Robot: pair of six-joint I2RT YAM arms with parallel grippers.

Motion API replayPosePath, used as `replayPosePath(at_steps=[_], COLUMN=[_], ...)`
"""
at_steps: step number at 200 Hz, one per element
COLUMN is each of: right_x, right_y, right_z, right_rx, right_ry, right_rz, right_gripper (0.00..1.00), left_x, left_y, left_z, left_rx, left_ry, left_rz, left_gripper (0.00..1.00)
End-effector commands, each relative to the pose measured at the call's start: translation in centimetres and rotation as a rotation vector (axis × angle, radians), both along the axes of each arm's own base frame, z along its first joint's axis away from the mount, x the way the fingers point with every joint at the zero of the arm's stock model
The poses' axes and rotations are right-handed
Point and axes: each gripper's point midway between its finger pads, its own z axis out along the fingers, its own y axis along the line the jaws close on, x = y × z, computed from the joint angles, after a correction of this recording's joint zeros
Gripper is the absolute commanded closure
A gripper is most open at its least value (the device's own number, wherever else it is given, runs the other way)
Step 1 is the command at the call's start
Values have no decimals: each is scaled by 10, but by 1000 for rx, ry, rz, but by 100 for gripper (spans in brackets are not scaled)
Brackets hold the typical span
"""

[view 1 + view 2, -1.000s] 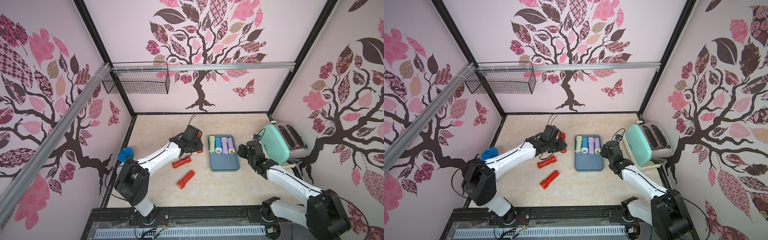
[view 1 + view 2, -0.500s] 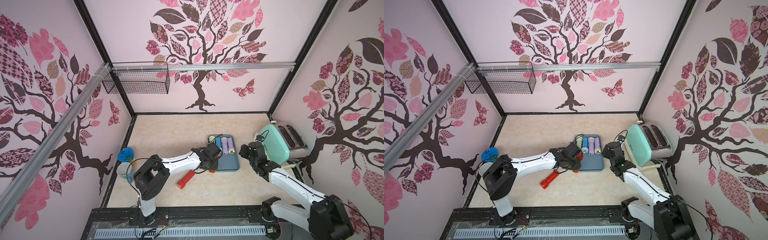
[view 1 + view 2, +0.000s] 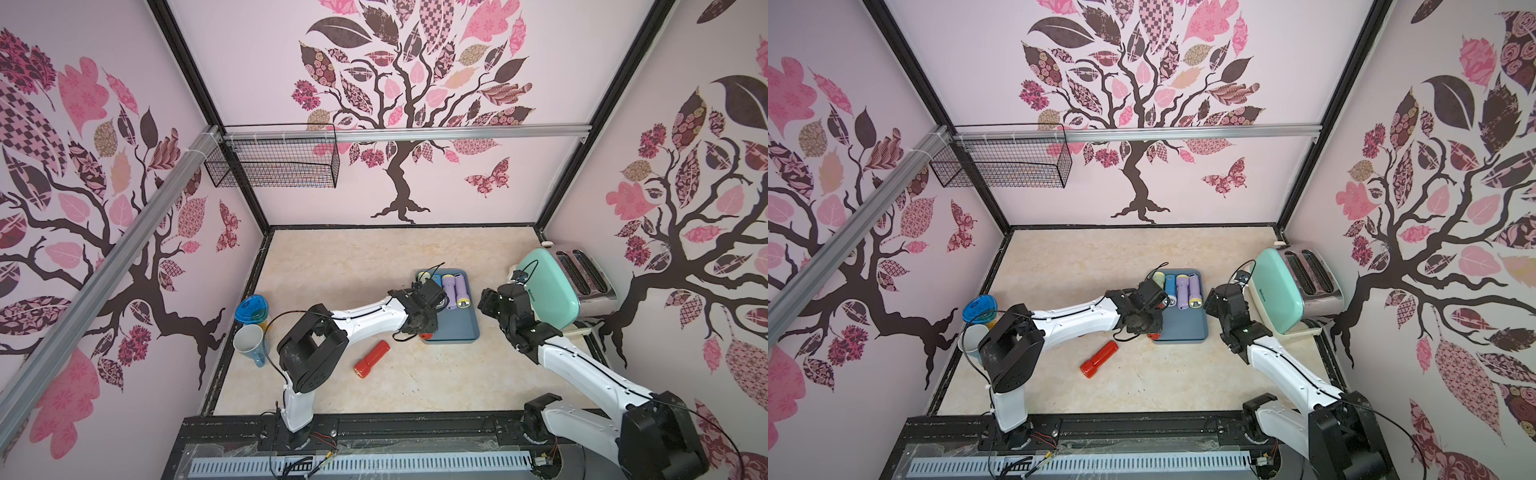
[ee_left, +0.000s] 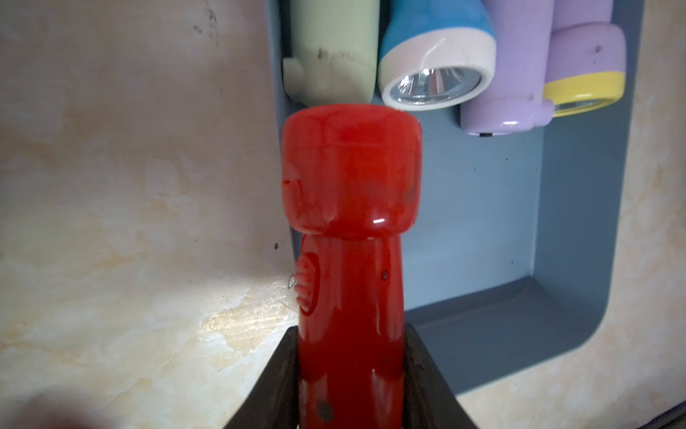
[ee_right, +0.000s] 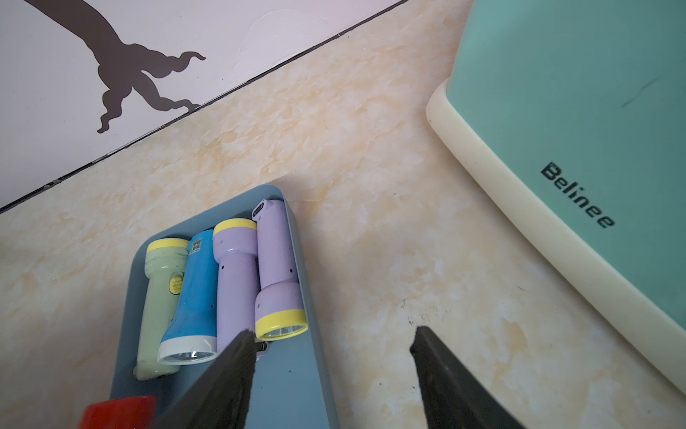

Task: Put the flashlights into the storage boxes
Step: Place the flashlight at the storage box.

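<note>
Well, the left gripper [image 4: 350, 328] is clamped on a red flashlight [image 4: 350, 178], whose head hangs over the slate-blue tray's [image 4: 482, 230] rim, just short of the row of 4 flashlights [image 5: 237, 278] inside. Next, I reckon, it should shift inward over bare tray, lower and release. The right gripper [image 5: 332, 336] hovers half-spread and empty beside the tray. 2 loose red flashlights lie on the table [image 3: 374, 257].

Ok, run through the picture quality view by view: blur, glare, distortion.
Left wrist view: the red flashlight in the left tool is soft at close range, the blue flashlight lens glints, a bright patch lies on the table. Right wrist view: the right tool is dark and blurred, the toaster lettering sharp. In both top views: the frame posts splay outward, wide-angle.
</note>
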Motion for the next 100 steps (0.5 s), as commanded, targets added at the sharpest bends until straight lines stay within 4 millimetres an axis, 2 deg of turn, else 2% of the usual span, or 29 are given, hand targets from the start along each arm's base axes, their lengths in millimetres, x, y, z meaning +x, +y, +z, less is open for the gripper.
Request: replayPosePath(at_steps=[1, 45, 100], right_x=[0, -2, -2], right_y=[-3, -6, -3], right_z=[6, 14, 13], right_rx=[-12, -15, -1], right_ry=[-9, -30, -32], right_rz=[-5, -12, -1], right_gripper=[30, 30, 29], left_x=[13, 12, 9], left_y=[-8, -5, -7], left_z=[-2, -17, -13], left_rx=[-69, -27, -16], left_ry=[-38, 1, -14], left_rz=[73, 104, 130], left_gripper=[84, 82, 68])
